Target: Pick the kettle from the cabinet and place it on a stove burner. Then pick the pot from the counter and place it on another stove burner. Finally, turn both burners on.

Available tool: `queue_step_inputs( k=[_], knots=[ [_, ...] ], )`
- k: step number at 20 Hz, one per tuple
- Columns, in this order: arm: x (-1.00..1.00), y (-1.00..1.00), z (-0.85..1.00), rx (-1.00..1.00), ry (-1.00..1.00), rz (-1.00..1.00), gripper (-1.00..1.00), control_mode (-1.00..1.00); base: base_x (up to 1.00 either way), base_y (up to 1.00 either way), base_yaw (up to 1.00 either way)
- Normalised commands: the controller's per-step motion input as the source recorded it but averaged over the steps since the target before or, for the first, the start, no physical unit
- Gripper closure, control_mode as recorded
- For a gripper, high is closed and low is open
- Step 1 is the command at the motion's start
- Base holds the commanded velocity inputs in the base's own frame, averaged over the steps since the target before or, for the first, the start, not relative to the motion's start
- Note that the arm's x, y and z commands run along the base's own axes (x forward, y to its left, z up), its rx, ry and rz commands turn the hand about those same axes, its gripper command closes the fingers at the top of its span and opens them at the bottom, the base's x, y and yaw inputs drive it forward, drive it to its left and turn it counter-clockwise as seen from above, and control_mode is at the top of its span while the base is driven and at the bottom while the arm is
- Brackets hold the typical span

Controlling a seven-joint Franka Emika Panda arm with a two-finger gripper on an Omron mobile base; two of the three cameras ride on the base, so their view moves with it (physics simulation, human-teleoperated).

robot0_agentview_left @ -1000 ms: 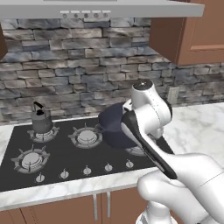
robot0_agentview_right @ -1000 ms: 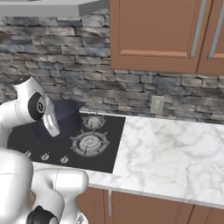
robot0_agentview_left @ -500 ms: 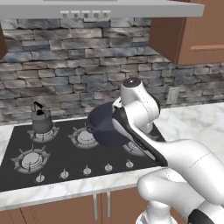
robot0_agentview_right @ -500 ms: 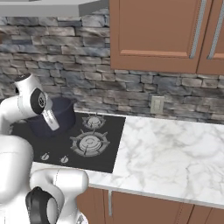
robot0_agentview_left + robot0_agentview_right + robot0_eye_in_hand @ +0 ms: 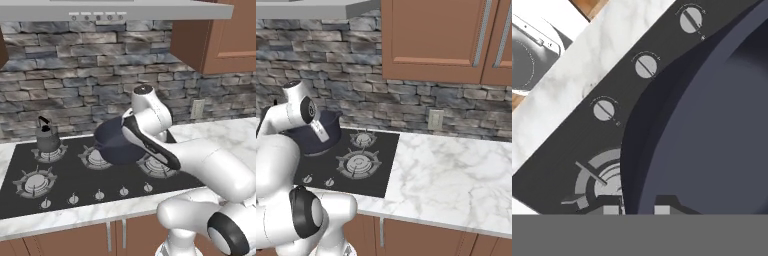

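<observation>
The pot (image 5: 116, 145) was found held above the black cooktop (image 5: 75, 177), over its middle rear burner (image 5: 95, 157) as seen from the left base view. In that view the arm crossed in front of the pot's right side. The end effector (image 5: 638, 210) was pinching the pot's rim: in the hand view one finger tip (image 5: 612, 210) sat outside the wall and the other inside it. Whether the pot's base touched the grate could not be determined.

The kettle (image 5: 47, 139) stood upright on the rear left burner (image 5: 50, 154), well apart from the pot. The front left burner (image 5: 35, 182) carried nothing. A row of small knobs (image 5: 99, 194) ran along the cooktop's front edge; three of them (image 5: 646, 66) appeared in the hand view beside the pot's wall.

In the right base view, the pot (image 5: 323, 134) sat behind the arm's wrist, to the left of two bare burners (image 5: 359, 164). The white marble desk (image 5: 451, 170) extended to the right of the cooktop, beneath the brown wall cabinet (image 5: 436, 40).
</observation>
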Motion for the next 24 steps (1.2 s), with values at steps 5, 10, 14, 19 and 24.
queue_step_inputs(
  k=[5, 10, 14, 19, 24],
  knots=[
    [0.42, 0.09, -0.15, 0.01, 0.06, 0.09, 1.00, -1.00, 0.00, 0.00, 0.00],
    [0.09, 0.01, -0.24, 0.02, 0.03, 0.13, 1.00, -1.00, 0.00, 0.00, 0.00],
    [0.21, 0.01, -0.21, 0.07, 0.02, 0.11, 1.00, -1.00, 0.00, 0.00, 0.00],
    [0.23, 0.09, -0.14, 0.07, 0.01, 0.08, 1.00, -1.00, 0.00, 0.00, 0.00],
    [0.28, 0.13, -0.08, 0.05, 0.05, 0.07, 1.00, -1.00, 0.00, 0.00, 0.00]
  ],
)
